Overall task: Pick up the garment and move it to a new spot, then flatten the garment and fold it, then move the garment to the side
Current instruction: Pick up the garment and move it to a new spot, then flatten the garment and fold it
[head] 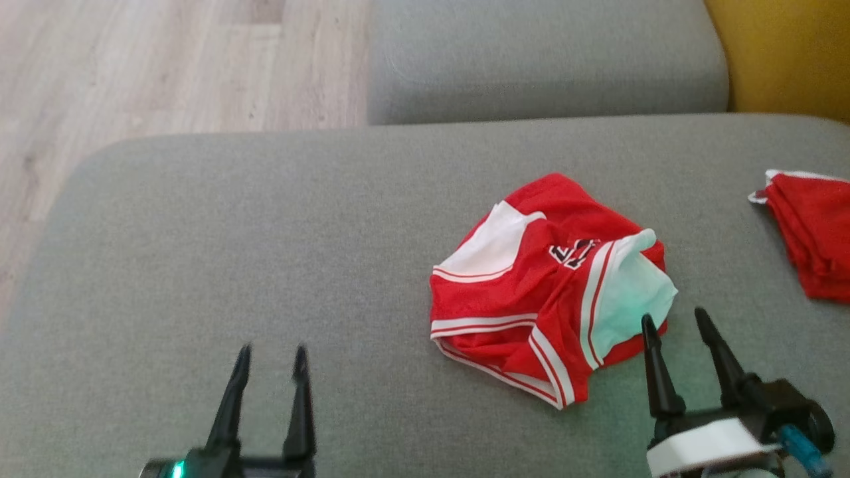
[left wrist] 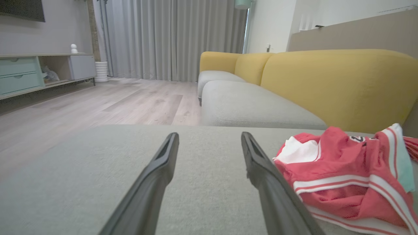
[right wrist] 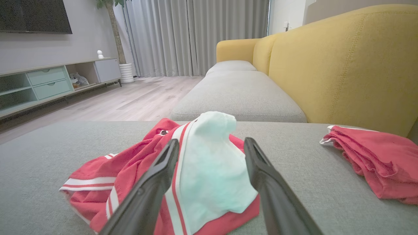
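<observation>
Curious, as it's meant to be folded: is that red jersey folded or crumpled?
Crumpled, not folded. The garment lies in a bunched heap on the grey cushion, a white panel sticking up, its numerals half hidden in creases.

garment numerals point(head: 574, 253) partly under folds

Likely a home living room: yellow sofa point(right wrist: 343, 71), curtains point(right wrist: 196, 36), media console point(right wrist: 49, 85), wood floor point(left wrist: 98, 104).

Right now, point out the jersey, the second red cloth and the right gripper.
jersey point(head: 541, 292), head view, red middle fold.
second red cloth point(head: 813, 232), head view, red middle.
right gripper point(head: 674, 317), head view, midway between its fingertips.
</observation>
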### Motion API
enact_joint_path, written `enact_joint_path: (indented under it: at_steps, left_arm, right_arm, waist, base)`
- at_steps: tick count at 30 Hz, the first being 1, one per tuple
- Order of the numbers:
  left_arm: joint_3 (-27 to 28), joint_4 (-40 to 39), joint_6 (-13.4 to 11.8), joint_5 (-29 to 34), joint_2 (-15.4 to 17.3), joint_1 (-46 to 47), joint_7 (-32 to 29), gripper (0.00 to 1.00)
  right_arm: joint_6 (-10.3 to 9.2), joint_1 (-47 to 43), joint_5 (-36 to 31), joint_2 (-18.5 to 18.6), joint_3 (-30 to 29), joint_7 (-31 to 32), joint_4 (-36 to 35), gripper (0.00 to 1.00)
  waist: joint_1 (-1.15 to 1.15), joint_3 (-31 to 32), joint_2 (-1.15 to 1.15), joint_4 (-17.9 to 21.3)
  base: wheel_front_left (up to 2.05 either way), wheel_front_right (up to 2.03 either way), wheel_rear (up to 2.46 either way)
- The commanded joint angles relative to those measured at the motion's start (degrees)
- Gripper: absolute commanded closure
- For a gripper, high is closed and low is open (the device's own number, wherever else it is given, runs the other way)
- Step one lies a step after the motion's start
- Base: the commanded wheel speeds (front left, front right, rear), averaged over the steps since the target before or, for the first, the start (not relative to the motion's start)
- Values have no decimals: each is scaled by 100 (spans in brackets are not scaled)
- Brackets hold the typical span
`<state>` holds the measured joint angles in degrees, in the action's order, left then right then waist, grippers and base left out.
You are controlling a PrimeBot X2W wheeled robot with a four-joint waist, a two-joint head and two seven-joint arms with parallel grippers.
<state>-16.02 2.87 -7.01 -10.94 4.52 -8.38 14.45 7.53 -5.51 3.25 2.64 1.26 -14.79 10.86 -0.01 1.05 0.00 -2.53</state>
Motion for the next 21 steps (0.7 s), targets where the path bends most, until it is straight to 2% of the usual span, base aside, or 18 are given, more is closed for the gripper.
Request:
enact_joint_path:
  at_steps: [1, 10, 21]
  left_arm:
    - [295, -189, 13, 58, -55, 90, 54, 0]
    - [650, -175, 155, 258, -141, -133, 54, 0]
    - [697, -116, 155, 335, -162, -180, 54, 0]
  right_arm:
    - [-4, 69, 69, 24, 152, -21, -207, 0]
    - [-4, -5, 105, 24, 244, -21, -199, 0]
    - [-4, -12, 92, 24, 308, -21, -195, 0]
  waist:
    - [1, 92, 0, -45]
    - [1, 193, 0, 11]
    - [1, 169, 0, 59]
  base:
    - [0, 0, 0]
    - [0, 0, 0]
    - [0, 0, 0]
